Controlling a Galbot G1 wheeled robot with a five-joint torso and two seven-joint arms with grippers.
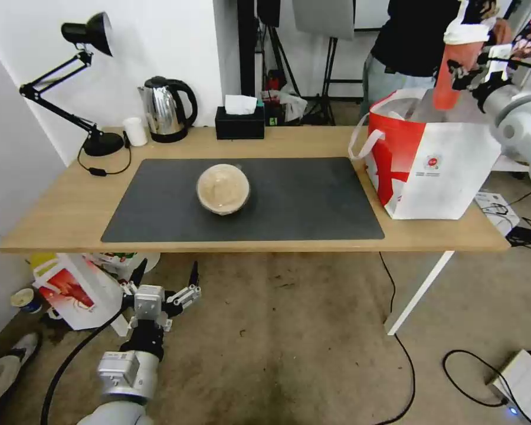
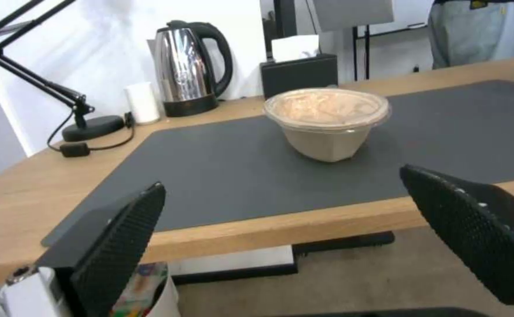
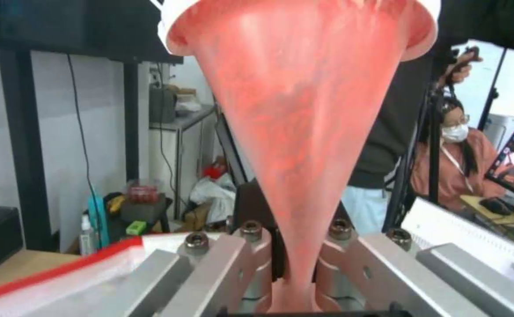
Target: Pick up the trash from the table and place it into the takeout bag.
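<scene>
Our right gripper [image 1: 467, 74] holds the red cup [image 1: 456, 65], jaws clamped, above the takeout bag [image 1: 433, 162]. Released off-centre, we judge it could strike the rim and tip. Left gripper [image 1: 166, 275] idles, jaws apart, in front of the table [image 1: 53, 206].

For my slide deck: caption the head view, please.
Right end effector holds the red cup above the takeout bag; lidded container waits on the mat.

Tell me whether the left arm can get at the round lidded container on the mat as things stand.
Probably yes. The left gripper hangs open in front of the table's near edge, a little above its height, and the container sits alone on the mat, nothing between; the gripper need only move forward.
</scene>
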